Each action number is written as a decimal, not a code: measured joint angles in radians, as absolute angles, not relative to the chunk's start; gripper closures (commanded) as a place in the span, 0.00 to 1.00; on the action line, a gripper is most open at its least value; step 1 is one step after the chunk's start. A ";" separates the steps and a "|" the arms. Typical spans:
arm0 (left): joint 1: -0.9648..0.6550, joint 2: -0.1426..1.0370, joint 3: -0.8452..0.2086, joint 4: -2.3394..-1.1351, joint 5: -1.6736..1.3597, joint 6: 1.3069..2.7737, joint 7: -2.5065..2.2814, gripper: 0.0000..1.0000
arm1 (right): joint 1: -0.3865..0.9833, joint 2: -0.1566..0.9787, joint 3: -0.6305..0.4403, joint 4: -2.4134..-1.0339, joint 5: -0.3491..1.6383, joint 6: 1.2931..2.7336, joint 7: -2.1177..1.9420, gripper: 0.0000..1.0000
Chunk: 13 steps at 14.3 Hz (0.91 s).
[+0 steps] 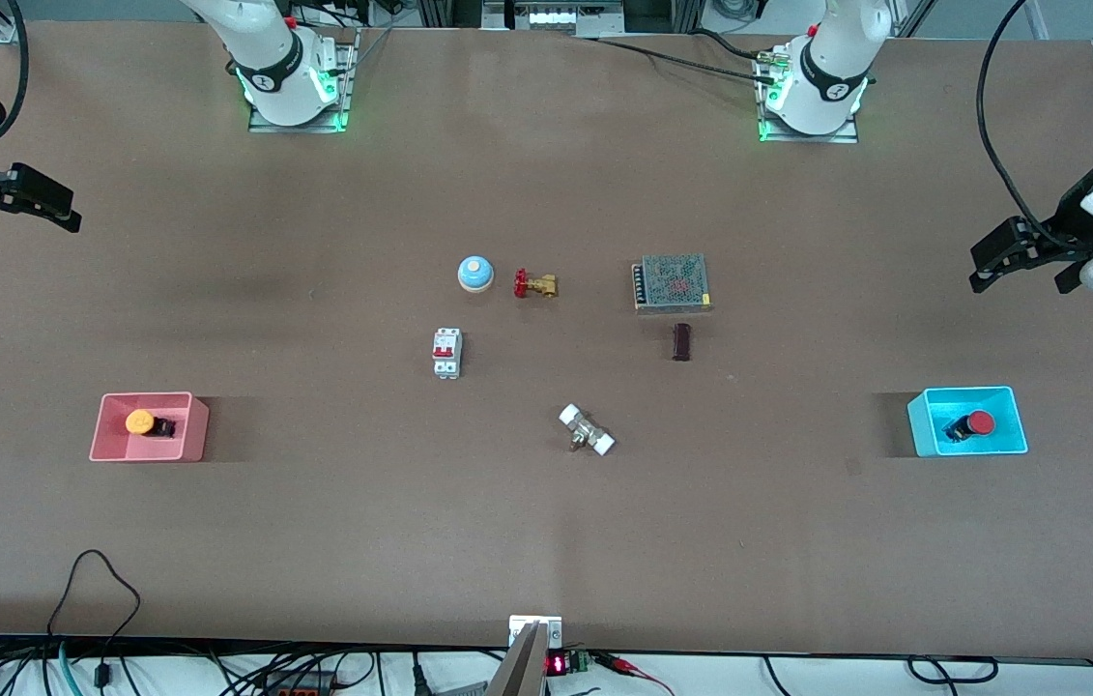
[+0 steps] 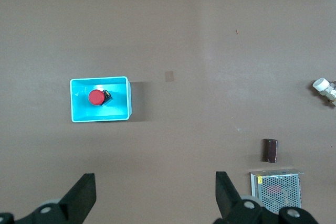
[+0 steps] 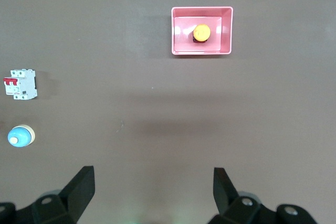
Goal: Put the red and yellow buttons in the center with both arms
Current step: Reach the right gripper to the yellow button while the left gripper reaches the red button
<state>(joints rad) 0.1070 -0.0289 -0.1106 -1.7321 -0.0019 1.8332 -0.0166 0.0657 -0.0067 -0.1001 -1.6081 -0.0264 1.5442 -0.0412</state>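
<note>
The yellow button (image 1: 142,422) lies in a pink bin (image 1: 193,435) toward the right arm's end of the table; it also shows in the right wrist view (image 3: 201,33). The red button (image 1: 977,423) lies in a cyan bin (image 1: 923,427) toward the left arm's end; it also shows in the left wrist view (image 2: 96,97). My right gripper (image 1: 63,215) is open and empty, up in the air over bare table at its end. My left gripper (image 1: 981,275) is open and empty, up in the air over bare table at its end. The bare centre of the tabletop (image 1: 507,483) is brown.
Around the middle stand a blue dome bell (image 1: 475,274), a brass valve with a red handle (image 1: 535,285), a white circuit breaker (image 1: 446,353), a metal fitting with white ends (image 1: 587,430), a mesh power supply (image 1: 671,282) and a small dark block (image 1: 681,341).
</note>
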 measured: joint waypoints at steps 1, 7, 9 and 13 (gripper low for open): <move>0.107 -0.029 -0.111 -1.732 -0.002 1.832 -0.018 0.00 | 0.066 -0.007 -0.100 -1.608 -0.026 1.544 -0.041 0.00; 0.111 -0.020 -0.110 -1.743 -0.002 1.826 -0.019 0.00 | 0.066 -0.007 -0.100 -1.612 -0.026 1.544 -0.041 0.00; 0.124 0.007 -0.110 -1.752 -0.002 1.831 -0.017 0.00 | 0.067 -0.004 -0.097 -1.616 -0.026 1.547 -0.041 0.00; 0.182 0.096 -0.109 -1.756 -0.001 1.907 0.056 0.00 | 0.070 0.043 -0.090 -1.622 -0.026 1.582 -0.041 0.00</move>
<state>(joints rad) 0.1824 0.0964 -0.1088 -1.7563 -0.0011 1.9069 0.0565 0.0702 0.0431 -0.0902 -1.6221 -0.0264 1.5818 -0.0412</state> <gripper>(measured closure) 0.000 0.000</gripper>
